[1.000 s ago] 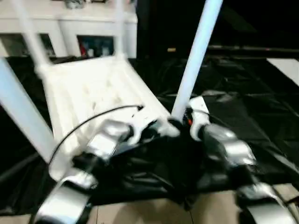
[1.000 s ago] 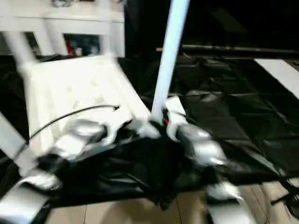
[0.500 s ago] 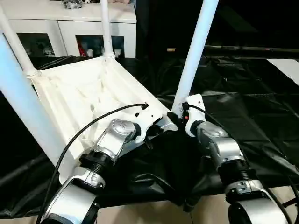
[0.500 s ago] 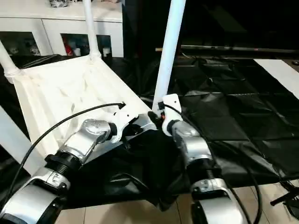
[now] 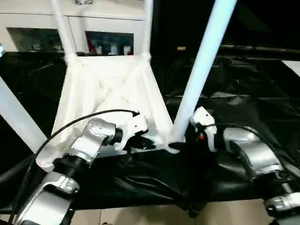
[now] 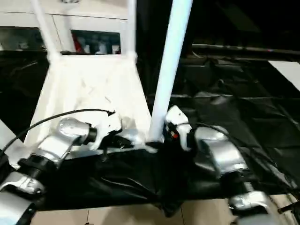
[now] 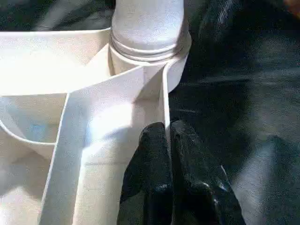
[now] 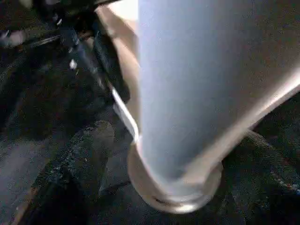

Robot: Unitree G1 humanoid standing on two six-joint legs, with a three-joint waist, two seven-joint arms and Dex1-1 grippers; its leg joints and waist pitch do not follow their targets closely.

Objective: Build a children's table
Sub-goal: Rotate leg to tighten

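From the head views, your tabletop [image 5: 105, 93] lies underside-up on the black sheeting [image 5: 243, 93], legs standing in its corner sockets. The near-right leg [image 5: 199, 70] stands upright; if it is only loosely seated, any sideways nudge from your right gripper [image 5: 185, 140] could tip it out. The white cabinet [image 5: 108, 28] behind is well clear.

In the left wrist view, your left gripper [image 7: 168, 140] is pinched shut on the tabletop's thin rim, just beside the socket. That edge grip could slip if you pull.

In the right wrist view, one dark finger [image 8: 89, 145] sits beside the leg's base; those jaws are open, not gripping.
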